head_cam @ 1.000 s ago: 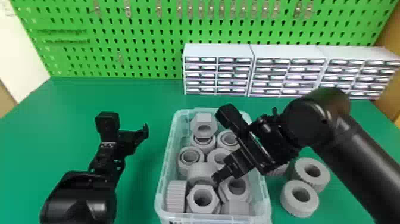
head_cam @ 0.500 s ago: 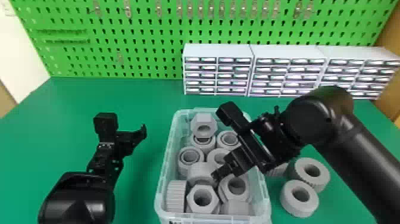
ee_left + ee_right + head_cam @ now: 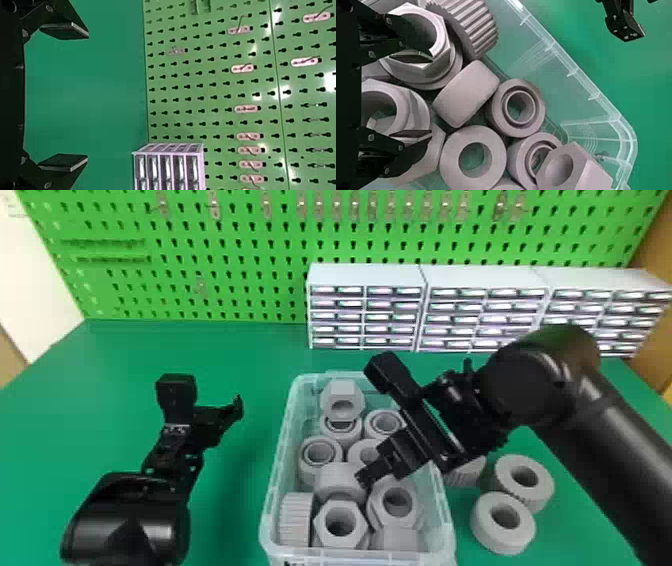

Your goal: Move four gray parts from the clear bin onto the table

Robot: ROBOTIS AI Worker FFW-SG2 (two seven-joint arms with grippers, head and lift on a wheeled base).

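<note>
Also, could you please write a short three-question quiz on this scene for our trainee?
1. Which side of the clear bin are the gray parts on the table: the robot's left or right?
2. True or false: the left end effector is over the clear bin.
3. Fill in "open" or "shut": the right end effector is ____.

Key: 1. right; 2. false; 3. open

Gray parts (image 3: 340,486) crowd the bin (image 3: 350,559) — 3 outside.
</note>
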